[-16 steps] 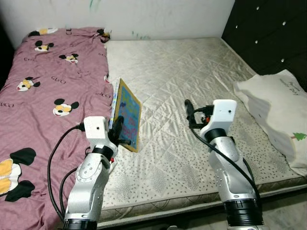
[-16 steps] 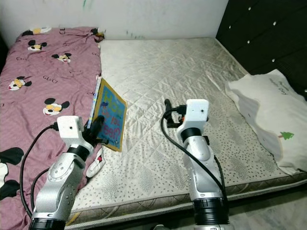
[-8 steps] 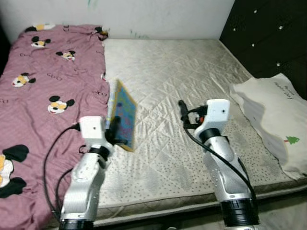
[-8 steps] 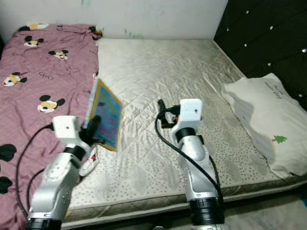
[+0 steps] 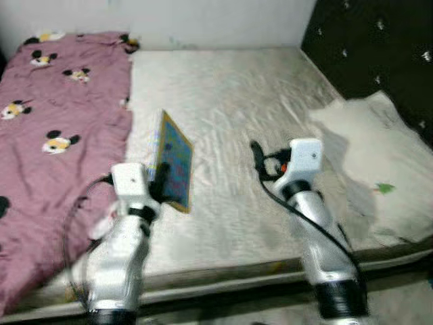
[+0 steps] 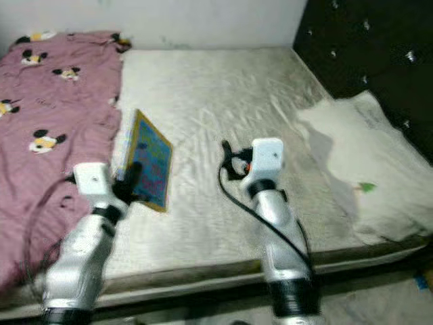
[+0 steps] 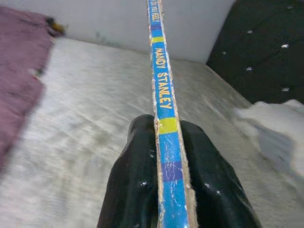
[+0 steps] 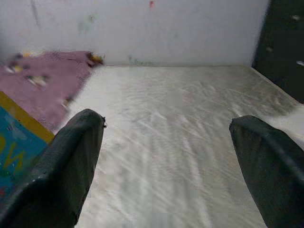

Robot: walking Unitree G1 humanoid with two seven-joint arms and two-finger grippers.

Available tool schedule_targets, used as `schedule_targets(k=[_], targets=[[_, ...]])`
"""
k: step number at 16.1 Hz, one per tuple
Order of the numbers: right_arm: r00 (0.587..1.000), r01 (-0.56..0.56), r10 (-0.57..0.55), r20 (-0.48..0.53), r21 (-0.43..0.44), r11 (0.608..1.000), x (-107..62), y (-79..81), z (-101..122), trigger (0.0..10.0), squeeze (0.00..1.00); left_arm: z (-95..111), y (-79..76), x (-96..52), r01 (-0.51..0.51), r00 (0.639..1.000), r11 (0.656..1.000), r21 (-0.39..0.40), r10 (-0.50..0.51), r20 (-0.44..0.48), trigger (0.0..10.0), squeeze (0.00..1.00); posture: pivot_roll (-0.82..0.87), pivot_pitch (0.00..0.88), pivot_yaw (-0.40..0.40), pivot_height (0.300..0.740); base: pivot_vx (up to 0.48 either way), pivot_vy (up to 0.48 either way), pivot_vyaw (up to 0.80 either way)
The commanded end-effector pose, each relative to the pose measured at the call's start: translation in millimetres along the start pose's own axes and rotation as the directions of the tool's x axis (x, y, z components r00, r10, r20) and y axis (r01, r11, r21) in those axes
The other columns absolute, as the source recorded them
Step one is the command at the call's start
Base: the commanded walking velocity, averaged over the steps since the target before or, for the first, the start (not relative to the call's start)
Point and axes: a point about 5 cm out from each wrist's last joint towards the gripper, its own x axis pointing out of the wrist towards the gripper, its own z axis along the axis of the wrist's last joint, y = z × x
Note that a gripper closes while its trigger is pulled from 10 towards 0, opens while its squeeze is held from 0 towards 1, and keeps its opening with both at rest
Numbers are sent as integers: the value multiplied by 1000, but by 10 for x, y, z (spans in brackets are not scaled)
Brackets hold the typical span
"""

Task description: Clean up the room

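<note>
Blue book (image 5: 174,161) is held upright, pinched by left hand (image 7: 164,156).

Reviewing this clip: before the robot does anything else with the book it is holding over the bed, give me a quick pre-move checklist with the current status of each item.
1. Left hand shut on the book: ok, both fingers press its spine.
2. Book lifted off the mattress: ok, its lower edge is clear.
3. Right hand free to help: ok, open, holding nothing, over bare mattress.
4. Space between the hands: ok, the book and right hand are apart.
5. Image sharp enough to judge: not ok, head views are blurred.
6. Drop-off place for the book in sight: not ok, just the pink blanket and white pillow.
</note>
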Motion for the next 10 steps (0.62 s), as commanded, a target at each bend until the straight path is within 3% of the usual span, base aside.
schedule_targets(k=[1, 10], targets=[[1000, -1, 1, 28, 2, 1000, 24, 21, 66, 10000, 0, 114, -33, 24, 24, 999, 1000, 20, -25, 47, 10000, 0, -51, 100, -46, 740, 0, -368, 0], [1000, 0, 1, 25, -7, 1000, 23, 9, 50, 10000, 0, 123, -30, 36, 21, 998, 1000, 19, -22, 52, 10000, 0, -49, 98, -48, 740, 0, -355, 0]])
